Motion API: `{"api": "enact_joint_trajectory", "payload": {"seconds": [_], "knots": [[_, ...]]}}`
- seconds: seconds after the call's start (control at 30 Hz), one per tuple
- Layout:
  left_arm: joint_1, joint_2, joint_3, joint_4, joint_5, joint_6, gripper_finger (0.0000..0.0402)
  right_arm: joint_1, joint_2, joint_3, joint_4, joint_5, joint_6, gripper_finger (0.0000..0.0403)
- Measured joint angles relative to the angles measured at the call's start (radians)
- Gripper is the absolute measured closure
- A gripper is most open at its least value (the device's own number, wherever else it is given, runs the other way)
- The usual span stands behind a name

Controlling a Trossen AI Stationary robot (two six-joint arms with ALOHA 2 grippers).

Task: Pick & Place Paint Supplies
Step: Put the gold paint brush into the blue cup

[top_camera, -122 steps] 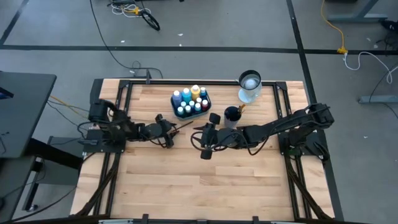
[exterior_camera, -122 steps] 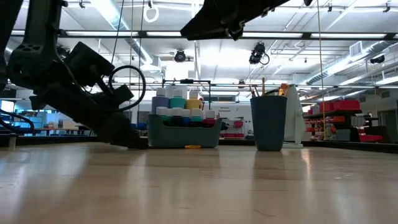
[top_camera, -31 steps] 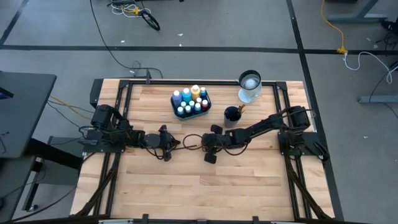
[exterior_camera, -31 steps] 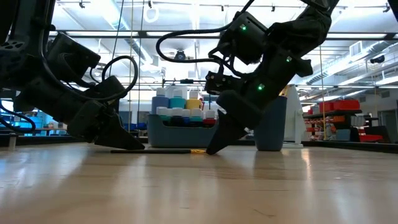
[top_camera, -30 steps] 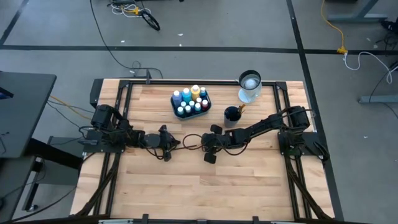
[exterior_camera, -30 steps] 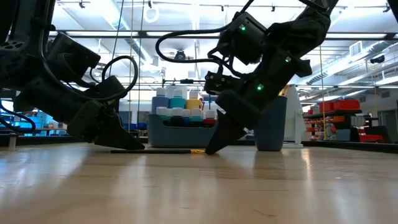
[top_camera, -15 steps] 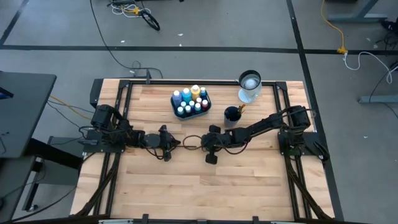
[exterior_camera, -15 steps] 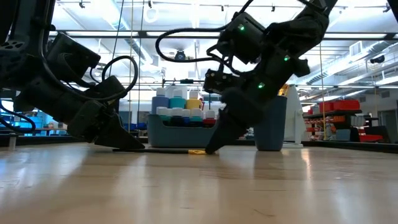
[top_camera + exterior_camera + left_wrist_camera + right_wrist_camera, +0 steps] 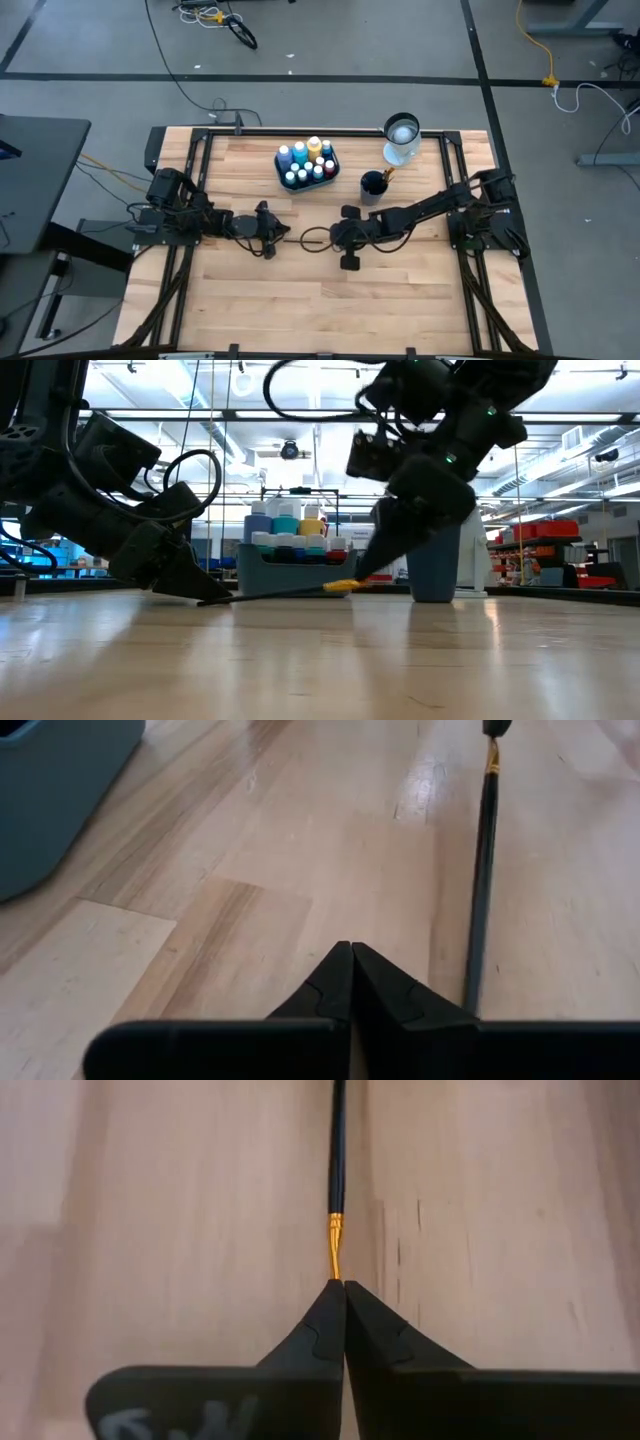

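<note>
Gold ferrule first: the right gripper (image 9: 338,1285) has just pinched its fingers together on the brush (image 9: 337,1140) right at that yellow band, where a second ago they stood apart around it. In the low view the brush's right end has lifted off the wooden table (image 9: 320,660), so the brush (image 9: 285,591) slants upward from lower left toward the centre of the frame, with its dark handle end still down on the wood beside the left gripper (image 9: 200,592).

From above, the right gripper (image 9: 335,236) sits near the middle of the picture and has drawn slightly rightward compared with a moment earlier. The left gripper (image 9: 272,235) stays low at centre-left, fingers pressed together on nothing, the handle (image 9: 480,890) running just beside their tips.

That looks to me like a pick achieved. The dark blue cup (image 9: 373,184), already holding brushes, stands up and right of the grip, near the teal tray (image 9: 332,160) of paint bottles (image 9: 306,162). I judge carrying the brush there comes next; a grip that far toward one end could let it swing.
</note>
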Motion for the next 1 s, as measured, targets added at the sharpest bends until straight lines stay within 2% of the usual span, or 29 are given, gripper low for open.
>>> {"api": "enact_joint_trajectory", "payload": {"seconds": [0.27,0.37,0.53,0.8,1.0], "knots": [[0.001,0.000,0.000,0.000,-0.023,0.000,0.0380,0.012,0.000,0.000,-0.082,0.039,-0.002,0.0403],[0.001,0.000,0.000,0.001,-0.038,0.000,0.0380,0.022,-0.021,0.000,-0.097,0.056,-0.064,0.0403],[0.001,0.000,0.002,0.002,-0.037,0.000,0.0379,0.047,-0.114,0.035,-0.209,0.071,-0.157,0.0403],[0.001,0.000,0.003,0.008,-0.058,0.001,0.0379,0.065,-0.313,0.110,-0.491,0.224,-0.225,0.0403],[0.001,0.000,0.003,0.048,-0.061,-0.005,0.0379,0.060,-0.383,0.118,-0.509,0.239,-0.231,0.0403]]}}
